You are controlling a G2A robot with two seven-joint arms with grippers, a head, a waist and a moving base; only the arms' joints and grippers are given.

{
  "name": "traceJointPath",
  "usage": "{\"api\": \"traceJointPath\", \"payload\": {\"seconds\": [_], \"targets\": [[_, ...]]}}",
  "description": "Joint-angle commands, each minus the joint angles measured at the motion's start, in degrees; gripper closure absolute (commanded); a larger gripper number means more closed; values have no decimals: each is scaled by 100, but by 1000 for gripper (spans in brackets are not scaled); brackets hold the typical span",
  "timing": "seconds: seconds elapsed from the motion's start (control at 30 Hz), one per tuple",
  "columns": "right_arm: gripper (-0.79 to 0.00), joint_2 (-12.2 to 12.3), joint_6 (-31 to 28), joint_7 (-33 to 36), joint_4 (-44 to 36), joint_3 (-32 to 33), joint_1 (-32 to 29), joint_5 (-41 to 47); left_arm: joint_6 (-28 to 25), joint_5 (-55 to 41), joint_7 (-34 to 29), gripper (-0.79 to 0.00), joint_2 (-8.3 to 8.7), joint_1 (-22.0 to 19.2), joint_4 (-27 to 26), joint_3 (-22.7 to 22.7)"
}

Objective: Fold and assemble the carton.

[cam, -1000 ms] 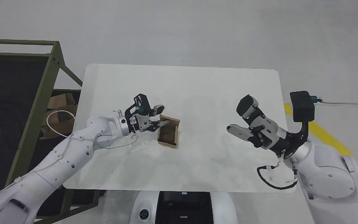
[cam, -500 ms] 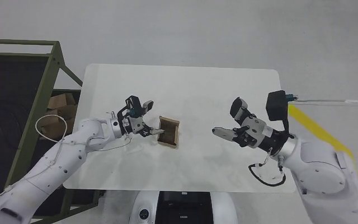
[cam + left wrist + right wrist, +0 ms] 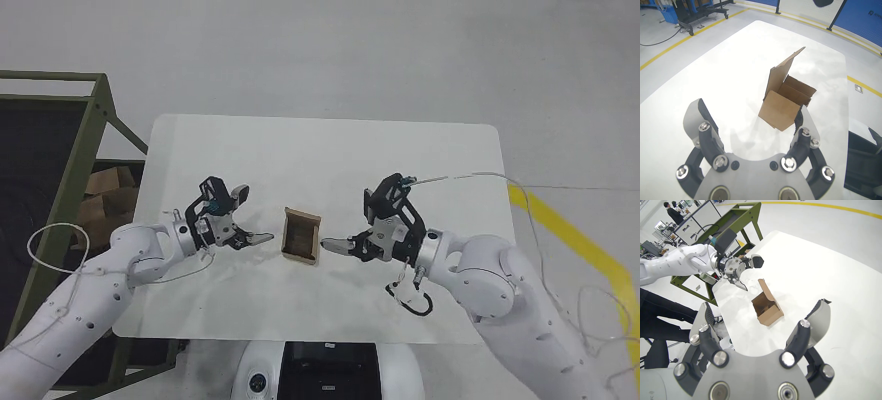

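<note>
A: Table (image 3: 400, 160) first. White. Carton (image 3: 301, 236) on its near half, about mid-width, between the two arms.

B: Carton's attitude?

A: Sits on its base, mouth up. One tall flap (image 3: 778, 75) stands upright on the far edge, hinge running roughly left to right. No other flap stands as high. Footprint reads longer front to back from above.

B: Grippers?

A: Left gripper (image 3: 252, 214) is just left of the carton, jaws spread wide, nothing held. Right gripper (image 3: 352, 220) is just right of it, also spread and empty. Both point inward at the carton. From above, neither seems to touch it.

B: Which is nearer?

A: The right by a shade, I judge. One fingertip sits just beside the right wall.

B: And the flap?

A: On the far side of both. Folding it probably means reaching its far face and pushing it toward the near side.
</note>
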Motion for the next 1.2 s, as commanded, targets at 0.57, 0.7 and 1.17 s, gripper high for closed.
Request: {"api": "traceJointPath", "payload": {"seconds": [0.57,0.7,1.17], "targets": [[-785,-156,893,109,557,-774,269,-999,300,-132,-343,-785,-133,-42,0,64],[-785,-265,1222,30,990,-1099,459,-1210,325,-246,-394,-785,-193,-87,102,90],[-785,-554,1782,201,1736,-1647,951,-1463,335,-281,-635,-785,-410,-330,271,277]]}}
